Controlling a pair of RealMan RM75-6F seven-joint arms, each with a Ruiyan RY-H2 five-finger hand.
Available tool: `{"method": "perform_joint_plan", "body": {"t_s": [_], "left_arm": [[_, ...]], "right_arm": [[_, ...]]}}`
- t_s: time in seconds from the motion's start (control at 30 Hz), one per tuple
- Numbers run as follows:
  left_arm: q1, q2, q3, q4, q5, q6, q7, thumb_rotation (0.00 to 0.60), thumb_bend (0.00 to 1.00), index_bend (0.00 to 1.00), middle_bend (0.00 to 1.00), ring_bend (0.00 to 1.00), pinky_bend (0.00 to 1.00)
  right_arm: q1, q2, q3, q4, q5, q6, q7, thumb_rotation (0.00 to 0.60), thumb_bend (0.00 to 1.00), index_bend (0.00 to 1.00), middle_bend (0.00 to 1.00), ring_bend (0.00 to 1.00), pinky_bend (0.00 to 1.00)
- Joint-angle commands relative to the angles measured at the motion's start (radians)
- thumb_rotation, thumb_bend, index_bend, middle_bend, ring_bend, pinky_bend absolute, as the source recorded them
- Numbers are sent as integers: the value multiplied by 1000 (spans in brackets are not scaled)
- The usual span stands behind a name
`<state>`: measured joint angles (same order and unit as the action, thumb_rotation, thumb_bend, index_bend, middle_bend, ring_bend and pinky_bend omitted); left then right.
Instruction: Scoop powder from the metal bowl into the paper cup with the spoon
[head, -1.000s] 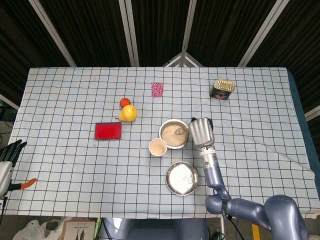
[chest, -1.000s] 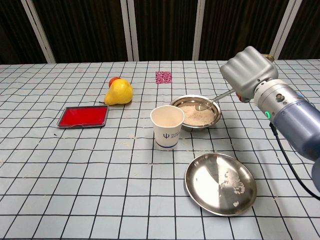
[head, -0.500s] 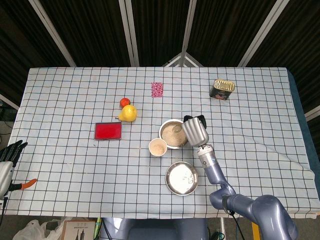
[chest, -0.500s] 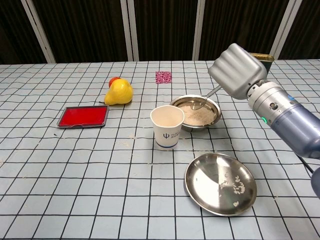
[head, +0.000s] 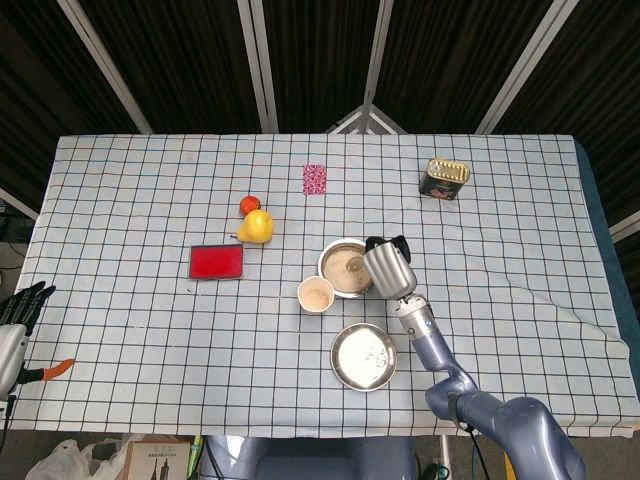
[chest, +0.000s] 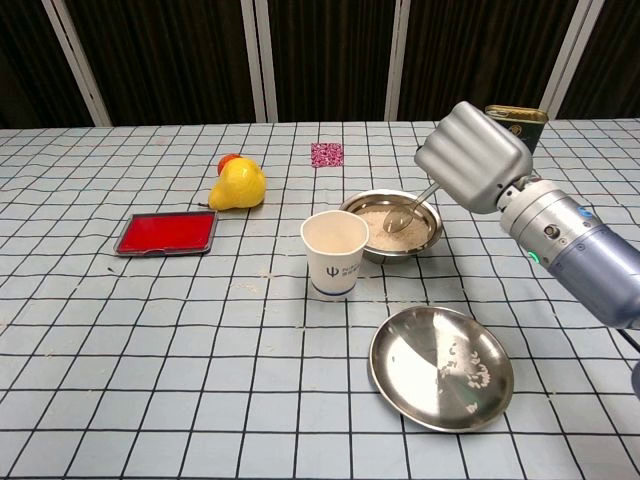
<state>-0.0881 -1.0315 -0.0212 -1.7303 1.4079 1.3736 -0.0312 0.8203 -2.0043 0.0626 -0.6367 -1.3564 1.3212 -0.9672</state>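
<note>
The metal bowl (chest: 424, 236) (head: 330, 262) holding pale powder sits mid-table. A white paper cup (chest: 334, 254) (head: 315, 294) stands just in front and to the left of it, with powder inside in the head view. My right hand (chest: 472, 156) (head: 387, 268) hovers at the bowl's right rim and grips the spoon (chest: 400, 216). The spoon's scoop is down in the powder. My left hand (head: 20, 305) hangs off the table's left edge, holding nothing.
A second, shallow metal dish (chest: 441, 367) (head: 363, 356) with powder traces lies in front of the bowl. A red tray (chest: 166, 233), a yellow pear (chest: 237, 185) with a red fruit behind it, a pink card (chest: 326, 154) and a tin can (head: 444, 178) sit around.
My right hand has shifted left and tilted over the bowl's rim. The spoon's scoop has moved only slightly within the bowl.
</note>
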Motion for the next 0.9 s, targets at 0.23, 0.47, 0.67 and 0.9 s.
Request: {"method": "perform_joint_plan", "body": {"t_s": [0.23, 0.47, 0.67, 0.9], "left_arm": [[-1, 4, 1, -1, 0, -4, -13, 600, 0, 0, 0, 0, 0], [-2, 7, 2, -5, -2, -9, -23, 600, 0, 0, 0, 0, 0], [-2, 4, 1, -6, -3, -7, -13, 600, 0, 0, 0, 0, 0], [0, 5, 5, -7, 5, -2, -14, 600, 0, 0, 0, 0, 0]], "right_arm": [[11, -17, 25, 76, -35, -16, 36, 600, 685, 598, 928, 1000, 972], [2, -15, 16, 125, -67, -26, 62, 600, 686, 598, 928, 1000, 972], [-13, -33, 12, 138, -86, -14, 84, 600, 686, 598, 928, 1000, 972], [-33, -71, 6, 150, -107, -6, 112, 600, 687, 598, 928, 1000, 972]]}}
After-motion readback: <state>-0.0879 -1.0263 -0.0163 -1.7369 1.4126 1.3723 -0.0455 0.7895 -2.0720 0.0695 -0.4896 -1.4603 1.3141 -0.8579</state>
